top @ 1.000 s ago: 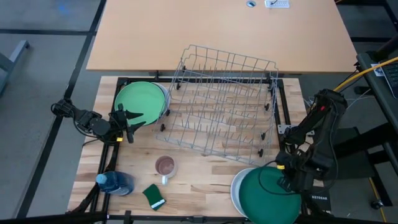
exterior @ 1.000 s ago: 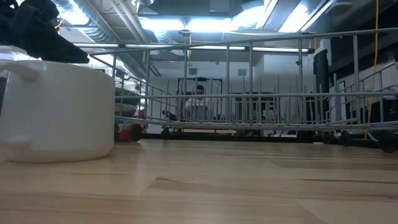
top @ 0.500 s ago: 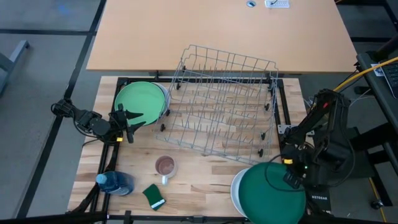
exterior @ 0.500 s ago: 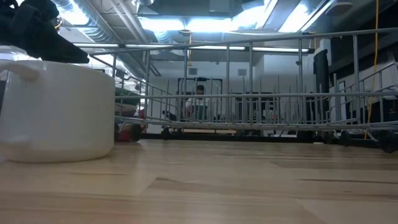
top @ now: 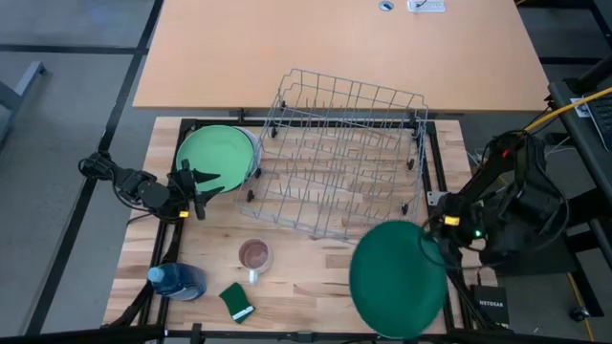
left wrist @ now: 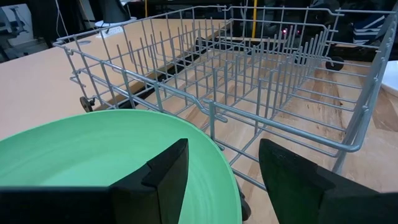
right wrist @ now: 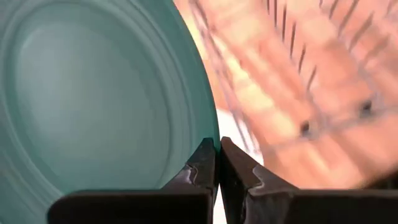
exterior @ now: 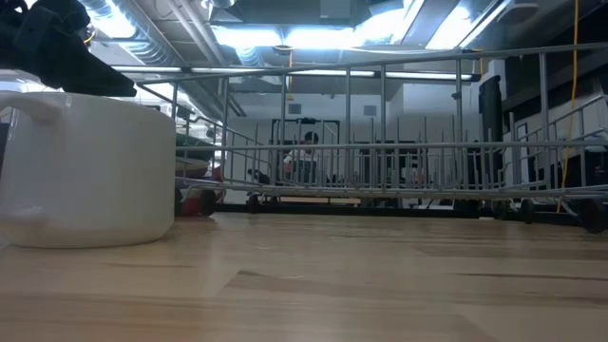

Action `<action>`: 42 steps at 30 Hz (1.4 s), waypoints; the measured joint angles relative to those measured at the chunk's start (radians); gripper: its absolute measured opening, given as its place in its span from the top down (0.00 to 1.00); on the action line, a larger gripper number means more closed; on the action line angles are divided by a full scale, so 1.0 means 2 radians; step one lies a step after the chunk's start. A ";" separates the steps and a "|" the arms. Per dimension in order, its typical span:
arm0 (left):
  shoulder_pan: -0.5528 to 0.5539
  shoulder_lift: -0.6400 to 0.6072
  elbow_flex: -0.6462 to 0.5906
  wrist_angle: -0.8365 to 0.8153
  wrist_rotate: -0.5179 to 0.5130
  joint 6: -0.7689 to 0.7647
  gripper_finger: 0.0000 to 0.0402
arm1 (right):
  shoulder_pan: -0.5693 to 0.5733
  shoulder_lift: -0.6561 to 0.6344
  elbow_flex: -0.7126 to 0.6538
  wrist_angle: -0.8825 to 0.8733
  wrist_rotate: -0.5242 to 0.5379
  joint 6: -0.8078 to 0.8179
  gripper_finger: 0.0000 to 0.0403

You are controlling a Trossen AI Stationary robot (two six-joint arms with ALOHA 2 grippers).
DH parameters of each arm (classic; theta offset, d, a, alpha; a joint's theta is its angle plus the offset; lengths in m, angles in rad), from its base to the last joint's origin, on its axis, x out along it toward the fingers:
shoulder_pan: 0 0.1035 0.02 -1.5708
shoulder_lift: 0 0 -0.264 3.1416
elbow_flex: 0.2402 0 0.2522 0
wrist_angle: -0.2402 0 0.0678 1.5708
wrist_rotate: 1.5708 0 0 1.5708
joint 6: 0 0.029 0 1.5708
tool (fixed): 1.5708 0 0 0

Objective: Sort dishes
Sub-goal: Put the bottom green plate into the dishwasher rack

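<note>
High view first: one wooden desk (top: pixel 316 272) of pale planks carries everything, with a smooth tan board beyond its far edge. Largest on it is a single dish rack (top: pixel 339 153) of thin grey wire, rectangular, its rows of upright tines standing empty, set askew along the far edge.

Two green plates show. One dark green plate (top: pixel 398 278), round and glossy with faint concentric rings, is off the desk surface above the near right corner, its far rim overlapping the rack's near right corner in this view. The right gripper (top: pixel 426 239) is clenched on that plate's rim; the right wrist view shows the two dark fingers (right wrist: pixel 205 167) pinched together over the edge. One light green plate (top: pixel 217 157), matte and round, lies flat at the far left corner, just beside the rack's left side, atop a pale rim of something beneath it.

The left gripper (top: pixel 196 182) hangs at the near edge of the light green plate, fingers spread and holding nothing.

Smaller things near the near left corner: one blue bottle (top: pixel 176 281) lying down, one white mug (top: pixel 253 256) with brown inside, one green sponge (top: pixel 236 302).
</note>
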 joint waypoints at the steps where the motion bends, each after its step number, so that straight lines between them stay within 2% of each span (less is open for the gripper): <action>1: 0.000 0.000 0.000 0.000 0.000 0.000 0.54 | -0.011 -0.004 0.003 0.000 0.008 -0.018 0.98; 6: 0.000 0.000 0.000 0.000 0.000 0.000 0.54 | -0.086 -0.023 0.006 0.000 0.029 -0.127 0.98; 14: 0.000 0.000 0.000 0.000 0.000 0.000 0.54 | -0.226 -0.047 0.006 0.000 0.032 -0.280 0.98; 22: 0.000 0.000 0.000 0.000 0.000 0.000 0.54 | -0.341 -0.048 0.006 0.003 0.010 -0.365 0.98; 27: 0.000 0.000 0.000 0.003 0.000 0.032 0.54 | -0.405 -0.048 0.005 0.016 -0.015 -0.413 0.98; 29: 0.000 0.000 0.000 0.010 0.003 0.000 0.54 | -0.427 -0.048 0.005 0.031 -0.025 -0.436 0.98; 32: 0.000 0.000 0.000 0.040 0.003 -0.089 0.54 | -0.457 -0.047 0.005 0.059 -0.042 -0.473 0.98; 36: 0.000 0.000 0.000 0.095 -0.002 -0.141 0.54 | -0.487 -0.043 0.005 0.104 -0.058 -0.518 0.98; 39: 0.001 0.000 0.000 0.148 -0.015 -0.120 0.54 | -0.508 -0.037 0.005 0.132 -0.070 -0.550 0.98; 42: 0.001 0.000 0.000 0.206 -0.015 -0.057 0.54 | -0.528 -0.025 0.005 0.153 -0.081 -0.574 0.98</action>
